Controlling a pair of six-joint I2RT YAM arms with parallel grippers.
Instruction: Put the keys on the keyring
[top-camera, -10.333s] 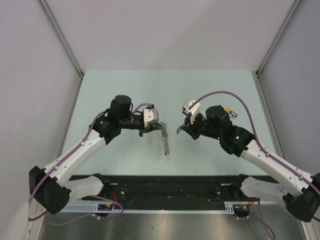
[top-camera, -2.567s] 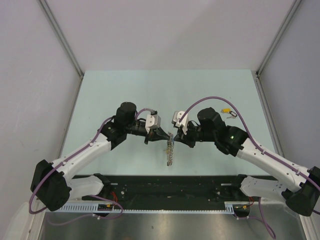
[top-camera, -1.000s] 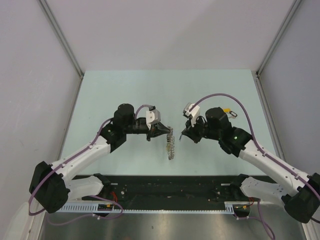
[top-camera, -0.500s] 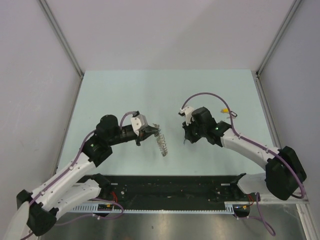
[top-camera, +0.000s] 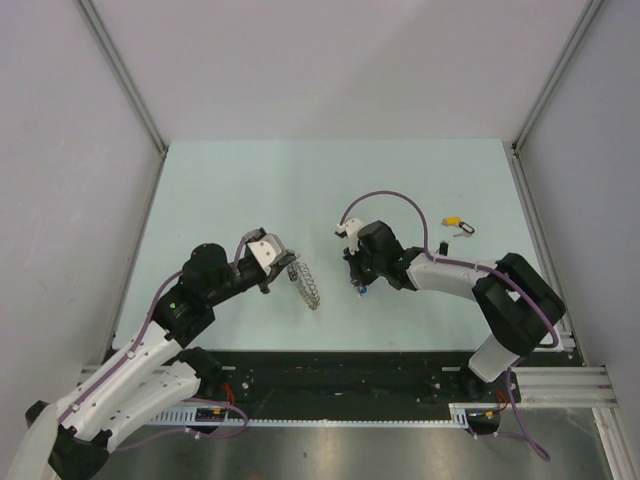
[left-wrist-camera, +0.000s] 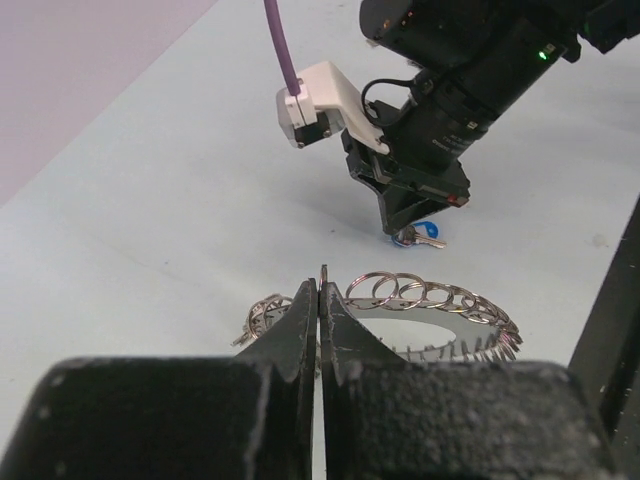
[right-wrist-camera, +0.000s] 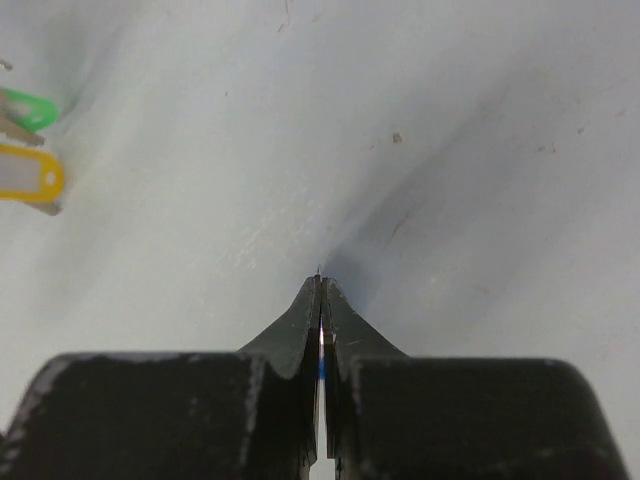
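Note:
My left gripper (top-camera: 287, 270) is shut on the rim of the keyring (top-camera: 306, 284), a silver ribbed ring held edge-up well above the table; the left wrist view shows the jaws (left-wrist-camera: 322, 288) pinching its near edge, and the keyring (left-wrist-camera: 420, 293) lies behind them. My right gripper (top-camera: 357, 284) points down at the table, shut on a blue-tagged key (top-camera: 362, 291). The left wrist view shows that gripper (left-wrist-camera: 407, 226) and its key (left-wrist-camera: 424, 236) at the table surface. In the right wrist view the gripper (right-wrist-camera: 320, 283) is closed with a blue sliver between the fingers.
A yellow-tagged key (top-camera: 453, 220) and a black-tagged one (top-camera: 464, 232) lie at the right of the pale green table (top-camera: 250, 190). The right wrist view shows a green tag (right-wrist-camera: 27, 108) and a yellow tag (right-wrist-camera: 25, 180). A black rail runs along the near edge.
Both arms have moved. My left gripper moved left with the keyring. My right gripper moved left and down to the table, still shut on the blue key.

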